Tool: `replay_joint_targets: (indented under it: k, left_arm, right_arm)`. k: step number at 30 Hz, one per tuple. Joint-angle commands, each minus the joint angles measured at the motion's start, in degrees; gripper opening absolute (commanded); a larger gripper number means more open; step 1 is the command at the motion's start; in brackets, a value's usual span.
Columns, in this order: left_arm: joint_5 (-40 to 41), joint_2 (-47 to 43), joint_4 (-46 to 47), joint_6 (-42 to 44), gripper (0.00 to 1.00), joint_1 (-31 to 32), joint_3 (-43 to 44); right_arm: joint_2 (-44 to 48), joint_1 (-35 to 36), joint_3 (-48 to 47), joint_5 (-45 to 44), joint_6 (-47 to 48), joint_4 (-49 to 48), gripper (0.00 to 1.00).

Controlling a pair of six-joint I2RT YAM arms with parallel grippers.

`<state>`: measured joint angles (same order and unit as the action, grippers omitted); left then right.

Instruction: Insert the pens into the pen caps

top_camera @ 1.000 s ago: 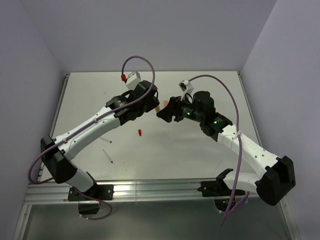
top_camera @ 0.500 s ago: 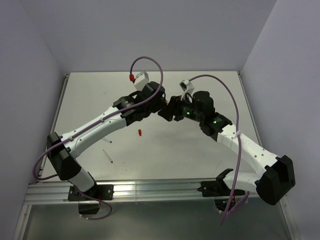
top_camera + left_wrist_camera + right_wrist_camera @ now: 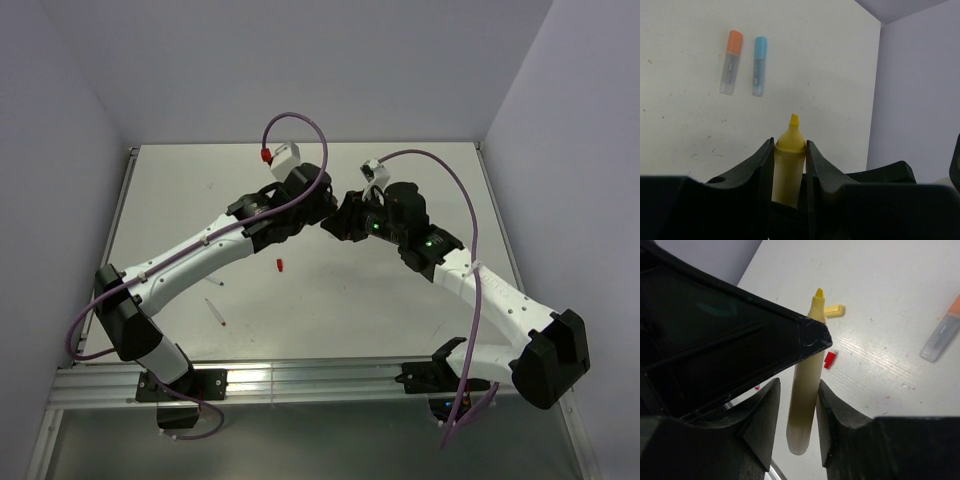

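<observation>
Right wrist view: the right end effector (image 3: 797, 390) has narrowed around the yellow pen (image 3: 802, 412) that the left end effector (image 3: 790, 165) clamps (handover likely; grip unconfirmed).

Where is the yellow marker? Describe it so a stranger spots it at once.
Go to the middle of the table, where the two arms meet. The left tool grips a stubby yellow marker there, its rear end reaching into the right tool. Unlike the orange-capped marker and the blue-capped marker lying flat, it is held aloft, tip bare.
</observation>
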<state>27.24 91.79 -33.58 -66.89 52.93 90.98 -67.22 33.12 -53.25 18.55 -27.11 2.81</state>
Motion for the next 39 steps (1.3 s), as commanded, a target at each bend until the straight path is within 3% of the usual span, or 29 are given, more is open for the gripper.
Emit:
replay_joint_targets:
  k: [1, 3, 8, 12, 17, 24, 33, 36, 39]
  left_arm:
    - [-1.14, -1.79, 2.82, 0.01, 0.00, 0.51, -0.45]
    - [-1.58, -1.96, 3.43, 0.01, 0.00, 0.51, -0.98]
    - [-2.98, -3.02, 5.63, 0.88, 0.00, 0.77, -2.99]
    - [-2.64, -4.07, 6.34, 1.33, 0.06, 0.86, -4.14]
    - [1.14, -5.74, 6.43, 3.61, 0.36, 0.51, -3.79]
    - [-0.44, -10.65, 5.99, 6.25, 0.48, -4.85, -4.49]
    - [-2.38, -15.51, 1.33, 8.09, 0.50, -14.77, -13.54]
    - [-0.62, -11.31, -0.08, 12.73, 0.49, -17.67, -13.81]
    - [-1.31, -6.21, 1.15, 25.19, 0.48, -20.05, -12.58]
  right_arm:
    - [-0.19, 0.19, -2.56, -1.32, 0.48, -0.87, 0.41]
    - [-0.37, 0.19, -2.64, -1.67, 0.40, -0.70, 0.35]
    - [-0.81, -0.16, -3.00, -2.64, 0.48, 0.35, 0.00]
    - [-0.37, -0.34, -2.91, -3.25, 0.39, 0.97, 0.00]
    - [0.25, -0.43, -2.99, -4.39, 0.75, 2.02, 0.00]
    - [0.86, -0.87, -2.29, -4.92, 0.48, 2.55, 0.00]
    - [2.62, -1.84, -1.68, -4.75, 0.04, 3.17, 0.00]
    - [2.80, -1.83, -2.20, -4.66, 0.04, 3.87, 0.00]
    - [3.67, -2.01, -2.03, -4.57, 0.31, 4.13, 0.00]
